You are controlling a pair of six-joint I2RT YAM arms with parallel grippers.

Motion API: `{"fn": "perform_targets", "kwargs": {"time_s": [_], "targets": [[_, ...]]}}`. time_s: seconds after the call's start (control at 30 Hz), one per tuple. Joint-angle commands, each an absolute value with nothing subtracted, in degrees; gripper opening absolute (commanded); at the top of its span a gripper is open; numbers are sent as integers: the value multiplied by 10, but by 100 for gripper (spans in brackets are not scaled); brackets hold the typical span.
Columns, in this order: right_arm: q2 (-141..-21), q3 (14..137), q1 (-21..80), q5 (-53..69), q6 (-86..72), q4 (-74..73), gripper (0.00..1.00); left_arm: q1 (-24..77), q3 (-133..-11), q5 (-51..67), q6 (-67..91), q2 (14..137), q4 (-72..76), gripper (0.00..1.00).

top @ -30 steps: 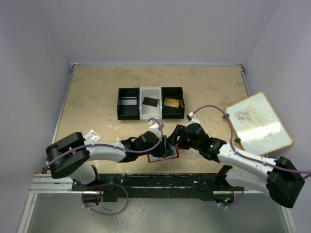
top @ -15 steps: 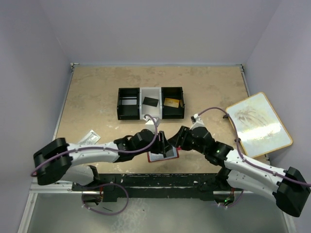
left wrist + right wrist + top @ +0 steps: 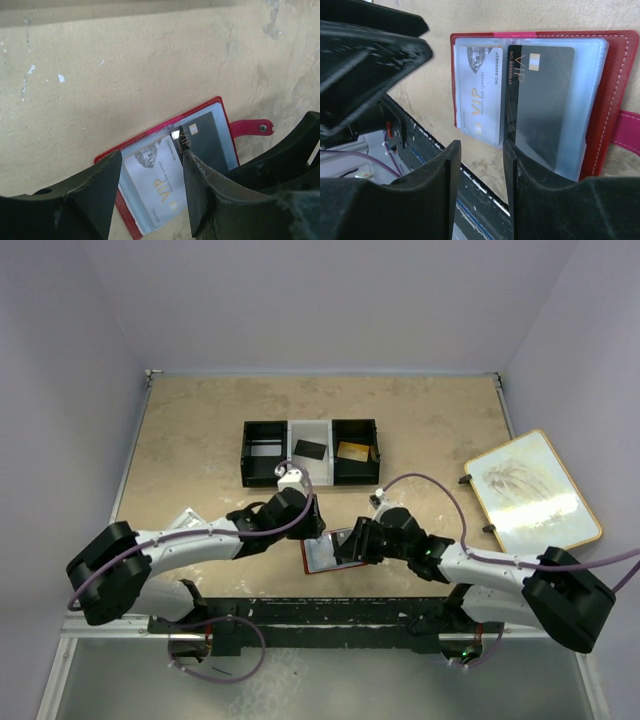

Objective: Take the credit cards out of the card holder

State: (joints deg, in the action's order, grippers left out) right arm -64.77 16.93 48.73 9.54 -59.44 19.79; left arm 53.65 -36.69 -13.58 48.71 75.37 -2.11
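Red card holder (image 3: 614, 100) could be dragged off the worktop's (image 3: 125, 75) near edge when the silver VIP card (image 3: 480, 95) is pulled, as left pincer (image 3: 151, 167) and right pincer (image 3: 481, 160) are parted, empty.

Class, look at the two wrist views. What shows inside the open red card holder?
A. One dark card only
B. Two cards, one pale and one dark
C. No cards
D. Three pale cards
B: the card holder lies open, with a pale card and a dark card side by side in its clear sleeves.
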Motion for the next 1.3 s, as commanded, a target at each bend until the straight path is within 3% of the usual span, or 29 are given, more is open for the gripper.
{"fn": "perform_targets", "kwargs": {"time_s": [0.0,0.2,0.6,0.97,1.27], "targets": [[-657,183,489,132,-588,251,40,539,-390,-98,478,776,-4,48],[-662,176,485,111,-602,269,36,540,-349,-55,492,746,6,39],[-776,181,471,146,-601,356,30,572,-335,-35,506,752,7,37],[-828,122,448,174,-649,491,28,619,-368,-142,502,817,-86,29],[-886,84,442,189,-700,616,20,648,-378,-188,518,849,-123,18]]}}
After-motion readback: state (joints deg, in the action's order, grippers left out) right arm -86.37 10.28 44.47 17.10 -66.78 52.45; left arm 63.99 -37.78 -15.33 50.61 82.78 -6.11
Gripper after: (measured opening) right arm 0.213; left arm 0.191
